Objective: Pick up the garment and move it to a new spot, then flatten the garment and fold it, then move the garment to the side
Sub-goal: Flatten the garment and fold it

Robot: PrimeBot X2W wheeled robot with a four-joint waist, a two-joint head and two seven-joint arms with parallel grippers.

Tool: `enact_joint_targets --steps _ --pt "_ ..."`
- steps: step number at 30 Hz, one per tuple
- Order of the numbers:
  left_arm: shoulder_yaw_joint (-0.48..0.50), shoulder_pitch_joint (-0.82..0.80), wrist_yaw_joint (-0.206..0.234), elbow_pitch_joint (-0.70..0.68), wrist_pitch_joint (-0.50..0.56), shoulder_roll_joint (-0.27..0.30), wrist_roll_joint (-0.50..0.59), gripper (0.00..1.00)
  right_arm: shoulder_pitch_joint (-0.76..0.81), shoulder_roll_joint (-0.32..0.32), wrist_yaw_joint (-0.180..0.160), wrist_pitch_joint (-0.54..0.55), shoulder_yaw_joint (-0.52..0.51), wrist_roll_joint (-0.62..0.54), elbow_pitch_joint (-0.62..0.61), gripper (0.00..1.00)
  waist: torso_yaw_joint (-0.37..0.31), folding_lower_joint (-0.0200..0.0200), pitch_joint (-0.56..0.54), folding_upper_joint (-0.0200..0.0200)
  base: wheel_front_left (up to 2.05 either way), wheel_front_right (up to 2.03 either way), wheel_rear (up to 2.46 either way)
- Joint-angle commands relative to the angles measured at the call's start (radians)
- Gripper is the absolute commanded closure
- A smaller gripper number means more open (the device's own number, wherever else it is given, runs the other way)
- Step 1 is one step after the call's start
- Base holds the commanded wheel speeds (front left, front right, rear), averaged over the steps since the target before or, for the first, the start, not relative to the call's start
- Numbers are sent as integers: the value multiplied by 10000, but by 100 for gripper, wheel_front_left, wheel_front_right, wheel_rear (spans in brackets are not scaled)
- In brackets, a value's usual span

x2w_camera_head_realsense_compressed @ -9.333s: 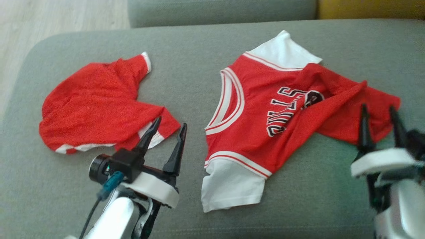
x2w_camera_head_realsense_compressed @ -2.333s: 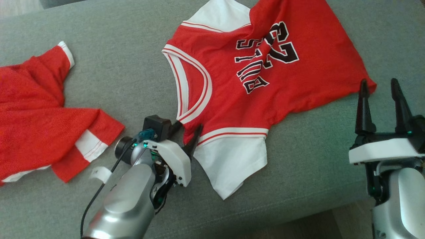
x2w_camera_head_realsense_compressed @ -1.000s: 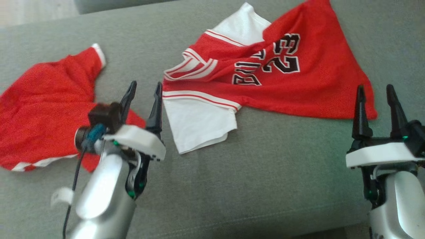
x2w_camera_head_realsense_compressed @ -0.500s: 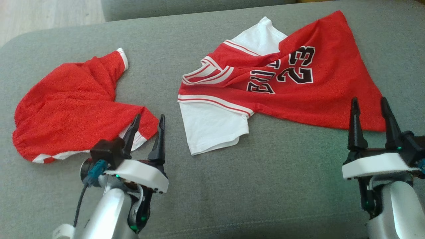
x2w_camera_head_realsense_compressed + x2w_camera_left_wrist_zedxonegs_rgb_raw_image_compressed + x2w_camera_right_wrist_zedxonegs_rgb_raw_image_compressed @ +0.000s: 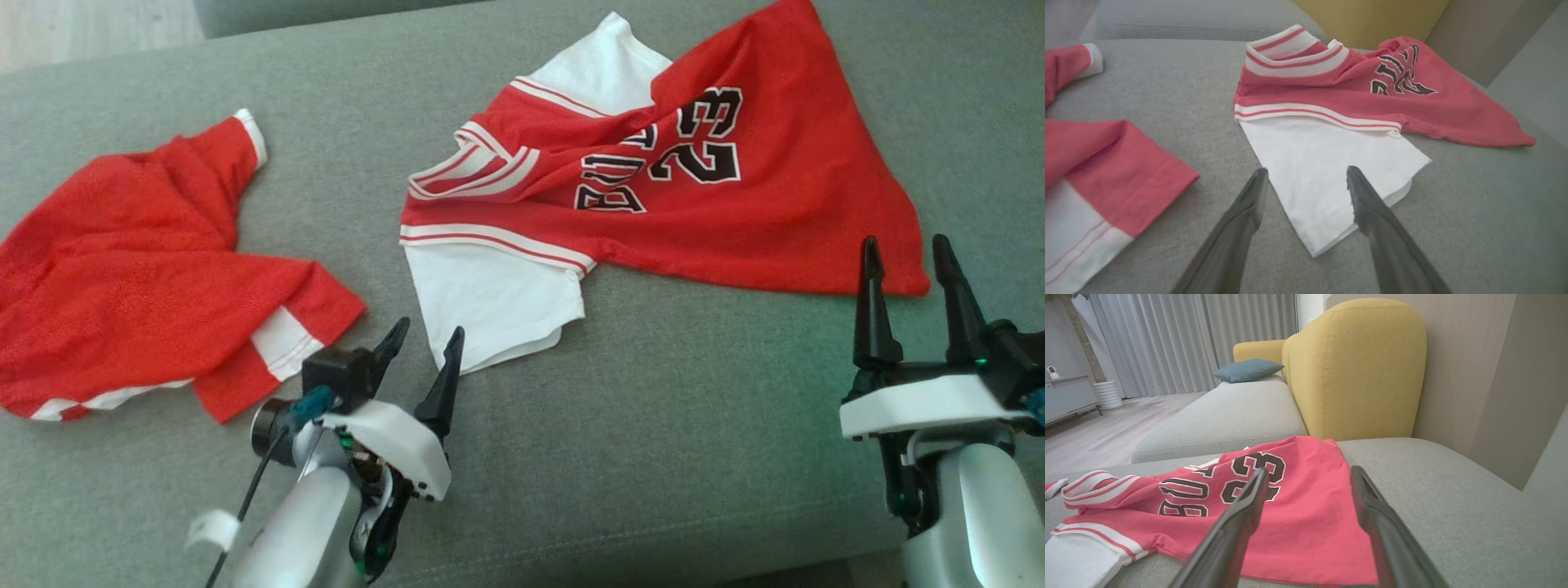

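The garment [image 5: 735, 220] is a red jersey with white sleeves and black lettering, lying crumpled on the grey sofa seat [image 5: 694, 425], its neckline bunched over. My left gripper [image 5: 429, 328] is open and empty, its tips just short of the near white sleeve [image 5: 490, 302]. In the left wrist view the garment [image 5: 1331, 98] lies ahead and the left gripper [image 5: 1306, 169] frames the sleeve's near corner. My right gripper [image 5: 904, 241] stands open and empty just in front of the red hem. The right wrist view has the right gripper [image 5: 1309, 468] above the garment [image 5: 1180, 490].
A second red garment [image 5: 139, 245] with white trim lies crumpled at the left, its cuff [image 5: 1106, 163] close to my left fingers. A yellow backrest [image 5: 1355, 367] rises behind the seat. Beyond it lie another grey cushion [image 5: 1224, 416] and a blue pillow [image 5: 1247, 369].
The head camera has shifted. My left gripper has moved right, from beside the other red garment's corner to the white sleeve's corner. The jersey stays put and the right gripper has moved a little.
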Motion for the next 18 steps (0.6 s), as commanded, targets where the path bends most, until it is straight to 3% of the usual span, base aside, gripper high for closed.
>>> enact_joint_targets --steps 1,7,14,15,16,17,18 --pt "241 -507 95 -38 105 26 -58 0 -300 -51 2 -97 255 2 -395 0 -106 0 112 -1 0 0 0" --pt "-78 -923 213 858 773 24 -24 0 -396 -51 2 -142 273 48 -426 0 -345 0 381 -1 0 0 0" --pt "-484 -1168 -89 1603 1611 23 -112 0 -508 -51 2 -225 114 81 -413 0 -503 0 574 -1 0 0 0" --pt "-550 -1196 -173 1637 1669 23 -133 24 -527 -51 2 -236 75 80 -405 0 -509 0 584 -1 0 0 0" --pt "-586 -1219 -238 1641 1681 23 -175 70 -548 -51 2 -246 23 77 -392 0 -508 0 590 -1 0 0 0" --pt "-611 -1244 -278 1632 1662 23 -205 100 -569 -51 2 -253 -38 71 -372 0 -498 0 591 -1 0 0 0" --pt "-636 -1275 -306 1607 1607 23 -213 100 -592 -51 2 -258 -107 74 -338 0 -482 0 587 -1 0 0 0"
